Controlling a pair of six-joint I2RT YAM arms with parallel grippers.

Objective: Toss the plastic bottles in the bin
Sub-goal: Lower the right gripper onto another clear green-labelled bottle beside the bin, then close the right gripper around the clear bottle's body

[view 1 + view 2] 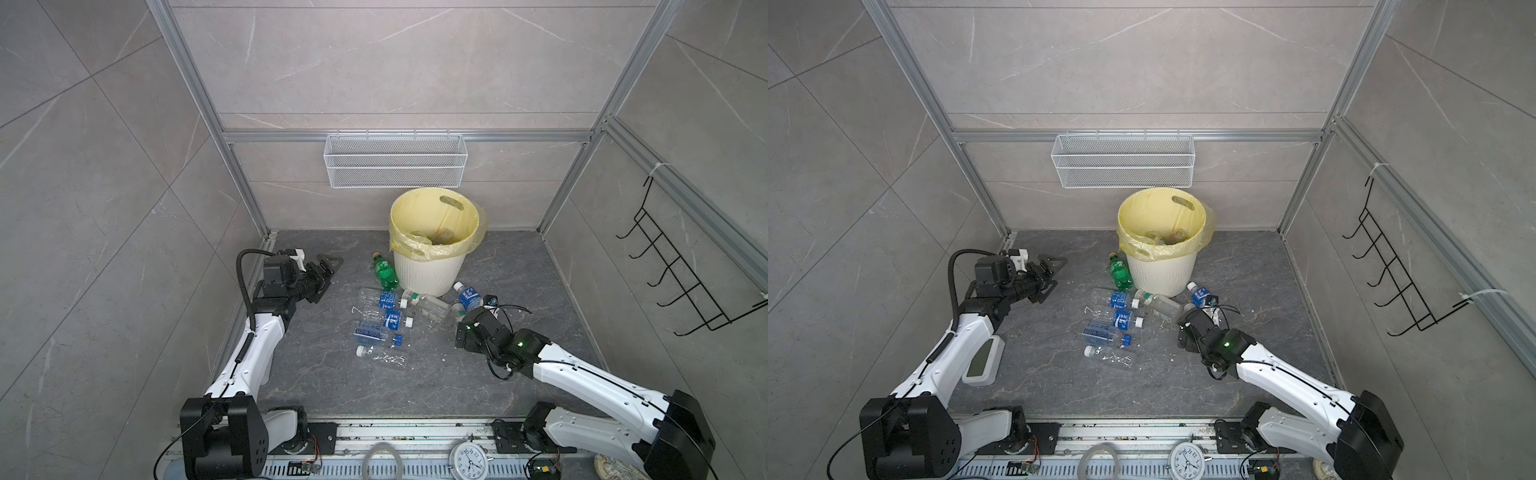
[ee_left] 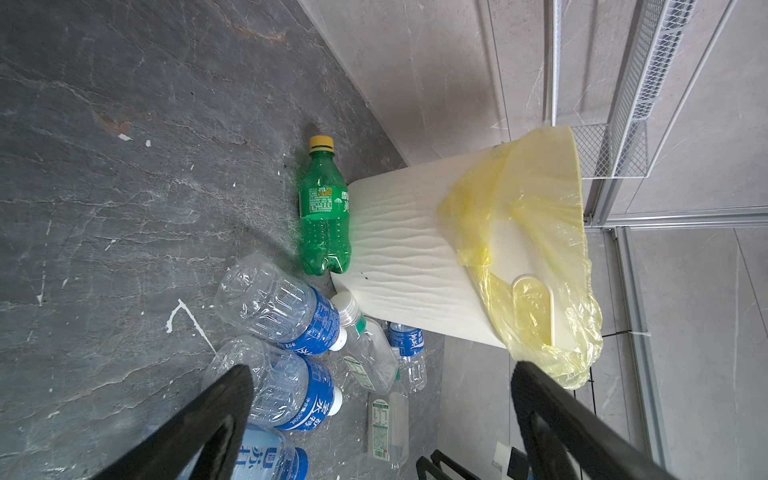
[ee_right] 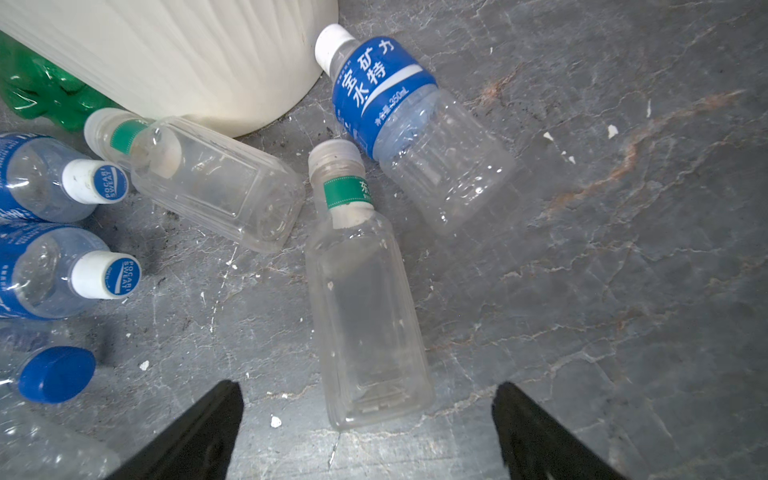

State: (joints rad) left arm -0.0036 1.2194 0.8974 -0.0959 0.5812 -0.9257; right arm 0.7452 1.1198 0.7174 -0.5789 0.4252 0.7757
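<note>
Hidden: in both top views the right gripper (image 3: 368, 388) sits under its own wrist housing. Its fingers (image 3: 199, 428) show only in the right wrist view, cut by the frame edge.
Hard to make out: pale shapes lie at the bottom of the bin (image 1: 428, 276), seen against the yellow bag (image 1: 476, 239). They cannot be identified.
Cut off: the blue-capped bottle (image 3: 54, 374) and its neighbours run out of the right wrist view.
Bottles, position: all lie on the dark floor (image 1: 332, 386) in front of the bin. The green bottle (image 1: 384, 272) rests against the bin wall. A blue-labelled bottle (image 1: 469, 297) lies near the bin's base on the opposite side.
Bottle vs right gripper: the square clear bottle (image 3: 365, 316) lies flat with its cap toward the bin and its base end between the fingertips. No contact is visible.
Right gripper: jaws wide apart, empty.
Left gripper (image 2: 382, 368): jaws wide apart, empty, beside the bottle cluster and apart from the bin.
Right arm: stretched low from the front, wrist bent down over the bottle.
Left arm: elbow bent, wrist held clear of the bottles, gripper aimed toward the bin.
</note>
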